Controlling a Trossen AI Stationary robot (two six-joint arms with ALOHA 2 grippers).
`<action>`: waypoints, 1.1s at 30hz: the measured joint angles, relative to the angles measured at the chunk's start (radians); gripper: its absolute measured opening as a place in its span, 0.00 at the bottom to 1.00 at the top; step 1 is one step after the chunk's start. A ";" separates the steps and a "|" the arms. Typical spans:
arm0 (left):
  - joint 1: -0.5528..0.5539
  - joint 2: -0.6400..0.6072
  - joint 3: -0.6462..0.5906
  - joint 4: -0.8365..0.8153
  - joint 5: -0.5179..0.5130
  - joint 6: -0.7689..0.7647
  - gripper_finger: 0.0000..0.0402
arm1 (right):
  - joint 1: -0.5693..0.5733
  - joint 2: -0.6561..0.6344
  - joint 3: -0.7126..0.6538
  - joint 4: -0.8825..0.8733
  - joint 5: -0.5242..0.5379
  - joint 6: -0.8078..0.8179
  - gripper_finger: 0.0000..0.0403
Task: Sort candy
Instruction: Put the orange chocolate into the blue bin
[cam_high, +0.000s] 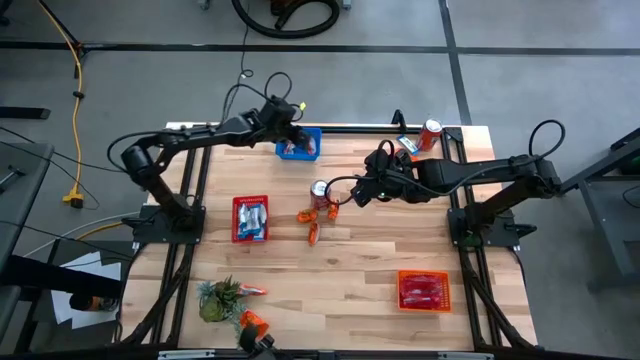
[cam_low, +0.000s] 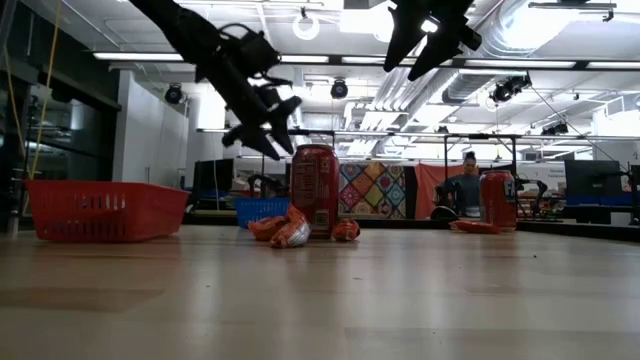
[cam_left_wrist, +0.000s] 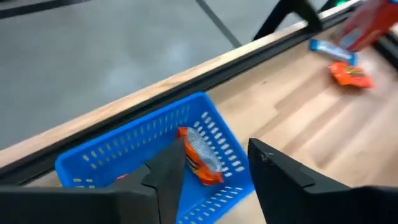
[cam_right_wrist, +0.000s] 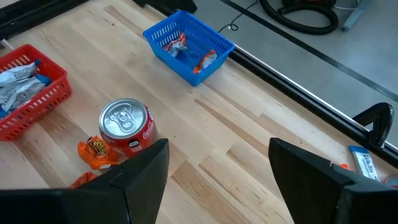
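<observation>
You are partway through the sort. Your left gripper (cam_high: 298, 130) hangs over the blue basket (cam_high: 312, 153) at the far edge of the table; its fingers are parted and empty, and an orange packet (cam_left_wrist: 200, 158) sits in the basket directly beneath them, alongside at least one other wrapped piece (cam_right_wrist: 176, 43). The red basket on the left (cam_high: 236, 221) holds several blue-and-white packets (cam_high: 252, 218), and the orange-red basket near the front right (cam_high: 403, 294) holds pink-red packets (cam_high: 423, 291).

What is left: a small cluster of orange packets (cam_high: 312, 225) lies touching or just beside the drink can (cam_high: 320, 193) at the middle of the table. Your right gripper (cam_high: 362, 190) hovers just beside that can with its fingers spread wide and nothing between them, so it looks placed to take one next. More candy waits at the far right corner: a blue-and-white packet (cam_left_wrist: 331, 50) and an orange packet (cam_left_wrist: 351, 74) near the second can (cam_high: 430, 133). An orange-red piece (cam_high: 250, 291) also lies beside the small plant (cam_high: 219, 300) at the front left.
</observation>
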 joint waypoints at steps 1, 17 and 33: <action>0.000 -0.018 0.000 -0.014 0.015 0.000 0.41 | 0.000 0.000 0.000 0.000 0.000 0.000 0.67; -0.302 -0.493 -0.255 0.060 0.222 -0.070 0.42 | 0.005 0.000 -0.034 -0.089 -0.245 0.095 0.67; -0.510 -0.759 -0.525 0.388 -0.009 -0.288 0.42 | -0.022 0.152 -0.460 0.703 -0.560 0.512 0.65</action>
